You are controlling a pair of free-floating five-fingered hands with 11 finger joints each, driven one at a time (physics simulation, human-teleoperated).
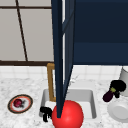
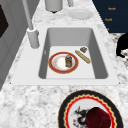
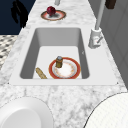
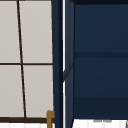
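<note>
While the right hand [image 1: 117,87] hovers over the right bench [image 1: 102,120], we see its fingers curled round a dark eggplant [image 1: 108,96], which hangs tilted from the grasp, its rounded end pointing down and left, just above and to the left of a white plate [image 1: 119,111] lying on the bench. We find the left hand [image 1: 45,112] low at the sink's [image 1: 93,105] front left corner, fingers drooping downward and relaxed, holding nothing, just beside a big red ball [image 1: 68,115] that covers the sink's front edge in the front view. In the left side view we make out a black hand [image 2: 123,45] at the right border, beyond the sink's [image 2: 42,60] rim, though we cannot tell there which hand it is; in the right side view a black hand [image 3: 19,12] shows at the upper left, off the bench edge, near a patterned plate [image 3: 60,15] bearing a dark red fruit [image 3: 51,10]. That same plate [image 1: 27,103] sits on the left bench in the front view. Inside the sink we see a red-rimmed plate [image 2: 56,65] with a small jar [image 2: 68,60] standing upright on it, a breadstick [image 2: 83,56] lying beside the plate, and a small brown piece [image 2: 83,49] near the stick's far end. A tap [image 2: 32,35] stands at the sink's back rim. A dark blue cabinet door [image 1: 61,50] stands open above the sink.
</note>
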